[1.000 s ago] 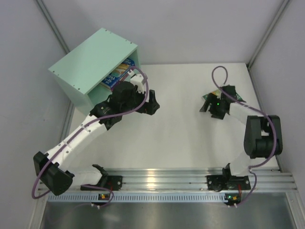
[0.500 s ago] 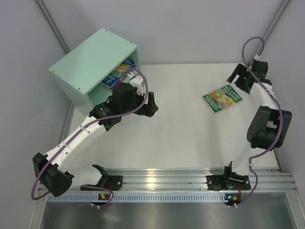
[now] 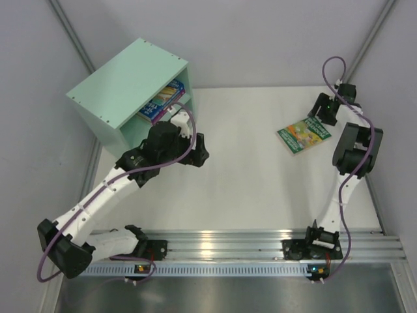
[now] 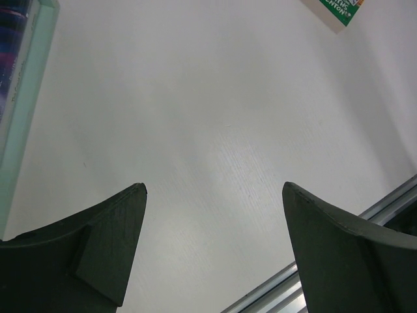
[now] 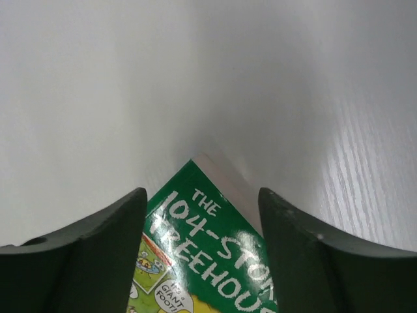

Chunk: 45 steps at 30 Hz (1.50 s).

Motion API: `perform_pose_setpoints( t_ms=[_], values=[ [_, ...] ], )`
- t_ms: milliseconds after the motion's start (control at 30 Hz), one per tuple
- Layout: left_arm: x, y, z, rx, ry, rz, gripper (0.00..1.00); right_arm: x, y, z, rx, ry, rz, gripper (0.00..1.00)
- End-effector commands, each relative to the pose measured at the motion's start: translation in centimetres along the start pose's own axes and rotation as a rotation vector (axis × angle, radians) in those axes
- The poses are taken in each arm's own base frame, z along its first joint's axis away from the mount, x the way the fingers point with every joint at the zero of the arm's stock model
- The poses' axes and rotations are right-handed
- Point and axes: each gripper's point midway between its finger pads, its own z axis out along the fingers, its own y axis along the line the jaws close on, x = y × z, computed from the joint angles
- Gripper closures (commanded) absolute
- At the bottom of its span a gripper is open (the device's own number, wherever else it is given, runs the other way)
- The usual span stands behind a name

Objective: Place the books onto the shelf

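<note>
The mint-green shelf stands at the far left, with books lying in its opening. Its pale edge and a dark purple book show at the left of the left wrist view. One green book with a yellow picture lies flat on the table at the right. My right gripper hovers open over that book's far corner, a finger on either side and nothing gripped. My left gripper hangs open in front of the shelf, over bare table.
White walls close in the table at the back and both sides. An aluminium rail with both arm bases runs along the near edge and shows in the left wrist view. The green book's corner shows at that view's top right.
My right gripper has lifted off the green book, swung out to the far right corner and come back over the book's far corner. My left gripper has drawn back slightly from the shelf.
</note>
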Motion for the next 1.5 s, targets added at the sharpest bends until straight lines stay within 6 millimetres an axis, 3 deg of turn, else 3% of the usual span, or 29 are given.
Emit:
perform_pose_setpoints(
  t_ms=[0,67,133,167,200,233,267,300,367,400,433,467,500,567,633,733,767,800,900,1000,1033,1100,1233,1333,1467],
  values=[
    [-0.4,0.7,-0.8,-0.034,-0.036,0.014,0.10,2.7,1.1,-0.2,0.039,0.088,-0.085,0.35],
    [-0.5,1.2,-0.9,-0.057,-0.039,0.015,0.10,3.4,2.3,-1.4,0.040,0.087,-0.095,0.46],
    [-0.5,1.3,-0.9,-0.064,-0.044,0.010,0.11,6.4,2.7,-2.2,0.058,0.131,-0.070,0.50],
    [-0.5,1.2,-0.9,-0.062,-0.045,0.007,0.11,5.7,3.6,-4.0,0.055,0.091,-0.073,0.52],
    [-0.5,1.2,-1.0,-0.060,-0.045,0.005,0.11,8.5,3.2,-4.2,0.073,0.122,-0.063,0.53],
    [-0.1,1.3,-0.8,-0.063,-0.038,0.004,0.12,9.8,4.3,-4.8,0.065,0.128,-0.079,0.53],
    [0.1,1.4,-0.7,-0.065,-0.032,0.002,0.13,9.6,5.2,-6.5,0.056,0.096,-0.089,0.53],
    [0.5,1.4,-0.5,-0.064,-0.020,0.002,0.14,12.6,5.0,-6.8,0.071,0.138,-0.084,0.53],
    [1.7,1.3,-0.2,-0.053,0.025,-0.006,0.15,14.8,7.1,-8.6,0.043,0.142,-0.120,0.53],
    [2.1,1.2,-0.1,-0.049,0.036,-0.011,0.17,18.1,6.3,-9.1,0.067,0.195,-0.081,0.53],
    [2.7,0.9,0.0,-0.040,0.052,-0.022,0.19,19.9,8.2,-9.5,0.029,0.200,-0.103,0.54],
    [3.0,0.6,0.1,-0.032,0.056,-0.028,0.21,20.3,9.0,-10.9,0.009,0.178,-0.088,0.54],
    [3.9,0.0,0.3,-0.020,0.075,-0.023,0.22,23.6,8.8,-11.6,0.009,0.226,-0.035,0.55],
    [4.6,-0.9,0.6,-0.010,0.078,-0.032,0.25,24.8,12.2,-13.7,-0.103,0.182,-0.046,0.55],
    [5.7,-2.3,0.8,-0.002,0.095,-0.046,0.31,27.2,13.5,-15.3,-0.158,0.223,-0.029,0.54],
    [7.6,-4.1,1.5,0.021,0.134,-0.107,0.52,27.4,13.9,-18.1,-0.191,0.213,-0.029,0.52],
    [7.6,-4.6,1.8,0.031,0.125,-0.127,0.58,26.5,14.4,-19.5,-0.223,0.175,-0.039,0.50],
    [9.1,-4.8,2.0,0.033,0.151,-0.133,0.67,25.9,14.4,-20.1,-0.237,0.146,-0.082,0.48],
    [11.8,-5.2,3.2,0.039,0.169,-0.195,0.81,22.6,16.1,-20.6,-0.315,0.053,-0.207,0.43],
    [14.7,-5.2,4.7,0.040,0.215,-0.268,1.00,22.4,19.0,-19.7,-0.462,0.115,-0.361,0.34],
    [15.5,-5.2,5.1,0.032,0.234,-0.298,1.00,23.5,19.1,-18.3,-0.474,0.178,-0.379,0.29],
    [17.4,-4.6,6.0,0.000,0.268,-0.320,1.00,23.2,20.0,-17.3,-0.504,0.203,-0.419,0.27],
    [19.3,-4.0,7.9,-0.035,0.263,-0.391,1.00,25.2,19.8,-14.0,-0.499,0.295,-0.396,0.26],
    [20.9,-3.2,9.3,-0.087,0.295,-0.387,1.00,27.1,20.1,-13.1,-0.516,0.354,-0.385,0.30],
    [22.4,-2.2,11.2,-0.150,0.314,-0.370,1.00,30.4,19.4,-14.4,-0.558,0.367,-0.337,0.32]
  ],
)
